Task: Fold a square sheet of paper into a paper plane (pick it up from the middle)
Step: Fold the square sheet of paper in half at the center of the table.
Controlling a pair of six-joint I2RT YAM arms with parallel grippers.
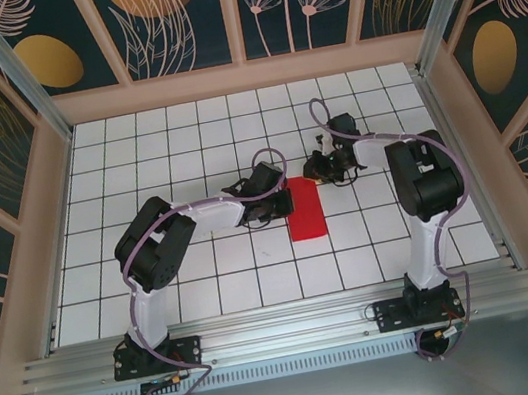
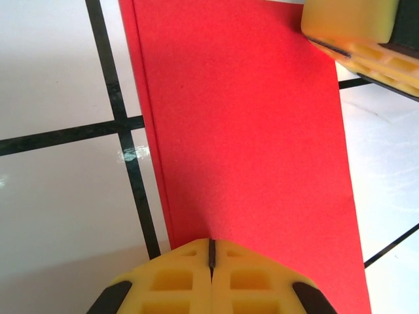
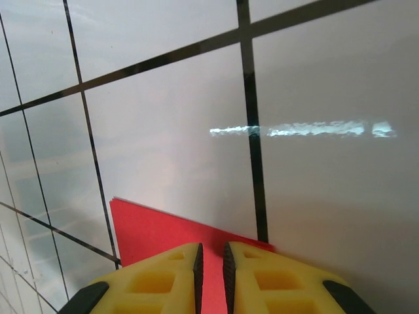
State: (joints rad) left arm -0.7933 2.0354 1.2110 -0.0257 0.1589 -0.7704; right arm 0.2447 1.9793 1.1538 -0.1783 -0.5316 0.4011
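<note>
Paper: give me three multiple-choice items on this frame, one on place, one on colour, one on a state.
1. Where is the paper? A middle of the table; B far left corner; C off the table.
2. Its colour? A blue; B red; C yellow.
3. The left hand is: A wide open; B lifting the paper high; C shut, tips at the paper's edge.
Answers: 1 A, the top view shows it lying mid-table; 2 B, it is red in every view; 3 C, the left wrist view shows it closed with no gap, over the paper's edge.
</note>
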